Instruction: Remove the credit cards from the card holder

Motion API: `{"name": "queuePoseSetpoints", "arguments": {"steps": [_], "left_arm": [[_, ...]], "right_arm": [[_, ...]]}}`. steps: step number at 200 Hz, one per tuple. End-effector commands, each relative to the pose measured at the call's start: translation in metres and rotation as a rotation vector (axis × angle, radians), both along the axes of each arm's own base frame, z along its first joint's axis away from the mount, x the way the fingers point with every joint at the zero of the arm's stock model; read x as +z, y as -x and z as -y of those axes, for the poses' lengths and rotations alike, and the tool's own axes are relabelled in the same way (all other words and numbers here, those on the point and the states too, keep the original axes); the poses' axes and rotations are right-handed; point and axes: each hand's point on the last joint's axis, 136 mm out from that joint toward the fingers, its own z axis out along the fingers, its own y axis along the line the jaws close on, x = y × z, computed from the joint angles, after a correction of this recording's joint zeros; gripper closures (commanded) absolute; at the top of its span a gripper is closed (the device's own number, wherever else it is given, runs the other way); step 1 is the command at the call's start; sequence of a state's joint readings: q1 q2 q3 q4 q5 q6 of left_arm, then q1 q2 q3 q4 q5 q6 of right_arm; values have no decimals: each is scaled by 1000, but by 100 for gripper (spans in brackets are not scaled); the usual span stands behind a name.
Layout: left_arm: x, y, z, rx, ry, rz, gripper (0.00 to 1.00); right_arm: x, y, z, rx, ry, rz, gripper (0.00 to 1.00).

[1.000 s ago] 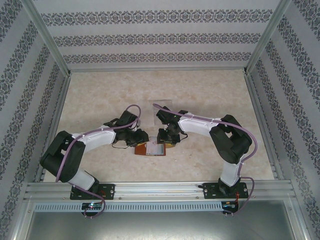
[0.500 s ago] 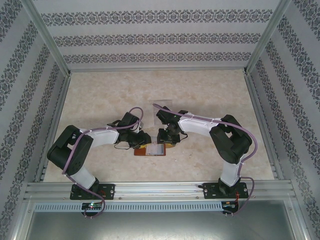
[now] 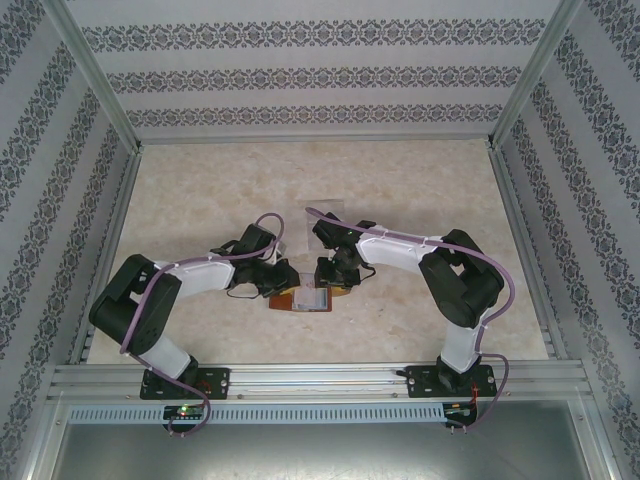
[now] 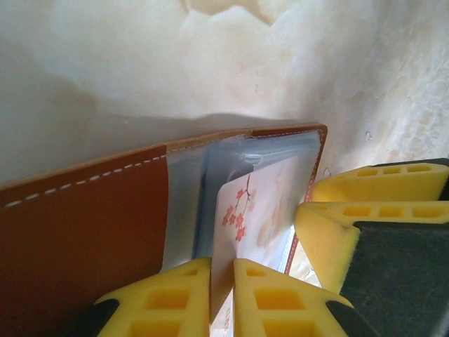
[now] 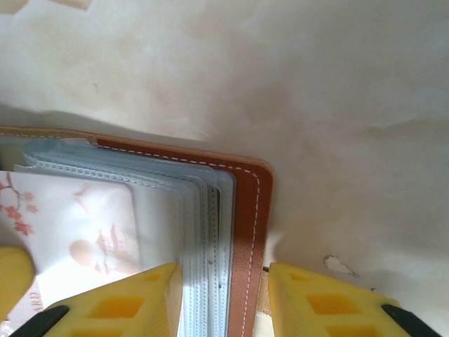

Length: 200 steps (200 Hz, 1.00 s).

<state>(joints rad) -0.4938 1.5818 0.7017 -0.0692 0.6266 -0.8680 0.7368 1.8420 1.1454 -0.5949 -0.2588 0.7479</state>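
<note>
The card holder (image 3: 300,299), a brown leather wallet with grey-blue pockets, lies open on the table between both arms. My left gripper (image 3: 284,283) is at its left side. In the left wrist view its yellow fingers (image 4: 280,298) pinch the near edge of a pale credit card (image 4: 247,210) printed with orange blossoms, which stands partly out of a pocket. My right gripper (image 5: 224,305) is part open across the wallet's stacked pockets and stitched brown edge (image 5: 247,225). The same card (image 5: 70,225) shows at the left of the right wrist view. Other cards are hidden.
A clear slotted rack (image 3: 325,212) stands just behind the two wrists. Aluminium rails (image 3: 110,250) and patterned walls enclose the marble-look tabletop (image 3: 420,190). The right gripper's yellow fingers (image 4: 351,217) crowd the wallet's right side, close to my left gripper.
The left arm's elbow has shifted while its gripper stayed at the wallet, and its jaws have closed onto the card. The right arm has not moved.
</note>
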Motion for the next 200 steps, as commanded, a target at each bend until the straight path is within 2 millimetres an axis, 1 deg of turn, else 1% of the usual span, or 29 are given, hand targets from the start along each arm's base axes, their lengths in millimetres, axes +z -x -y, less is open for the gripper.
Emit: {"name": "queuePoseSetpoints", "arguments": {"steps": [1,39,92,130,158,173,200], "left_arm": [[-3,5,-18,20,-51,-12,86],[2,7,-26,22,-74,-6,87],[10,9,-42,18,-162,7,87],[6,9,-45,12,-183,-8,87],[4,8,-51,12,-223,-8,88],[4,8,-49,7,-216,-6,87],[7,3,-35,-17,-141,2,82]], "right_arm": [[-1,1,8,12,45,-1,62],[-2,1,8,11,47,0,62],[-2,1,8,11,48,-2,63],[-1,1,7,16,44,-2,63],[0,1,7,18,47,-2,63],[1,1,7,18,47,0,63],[1,2,6,21,47,-3,63]]}}
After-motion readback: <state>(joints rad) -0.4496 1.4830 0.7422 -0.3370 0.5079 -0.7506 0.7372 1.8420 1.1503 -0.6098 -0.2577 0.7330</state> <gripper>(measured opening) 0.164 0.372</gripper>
